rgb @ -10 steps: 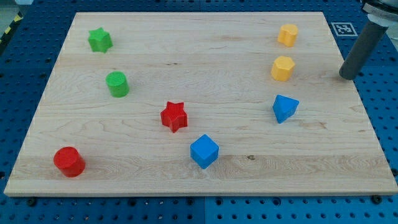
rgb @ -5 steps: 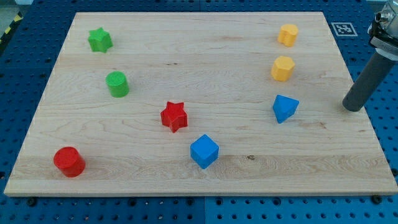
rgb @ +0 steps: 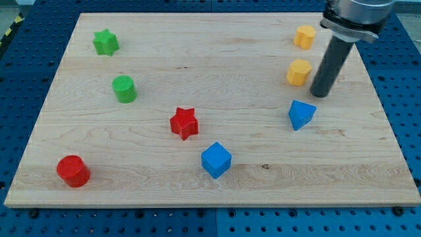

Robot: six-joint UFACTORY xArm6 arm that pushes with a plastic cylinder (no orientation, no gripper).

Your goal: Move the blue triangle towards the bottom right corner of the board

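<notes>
- Camera view shows my tip [rgb: 320,94] resting on the wooden board [rgb: 197,52], near the view's right side; the dark rod rises from it toward the view's top right.
- No end effector with jaws is present, so there is no apart or together state to tell: the arm ends in this plain rod.
- Blue triangle [rgb: 301,114] lies just below my tip and slightly to the view's left, close to it but not touching.
- Yellow hexagonal block [rgb: 298,72] sits just to the view's left of my tip and a little above; a narrow gap separates it from the rod.
- Another yellow block [rgb: 304,36], its shape unclear, is well above my tip, near the board's top edge.
- Blue cube [rgb: 216,160] lies well to the view's lower left of my tip.
- Red star [rgb: 184,123] lies farther left, slightly below my tip's level.
- Green cylinder [rgb: 123,89] sits far to the view's left, about level with my tip.
- Green star [rgb: 105,42] is far to the upper left.
- Red cylinder [rgb: 72,171] is farthest away, at the lower left.
- Board rests on a blue perforated desk [rgb: 401,99].
</notes>
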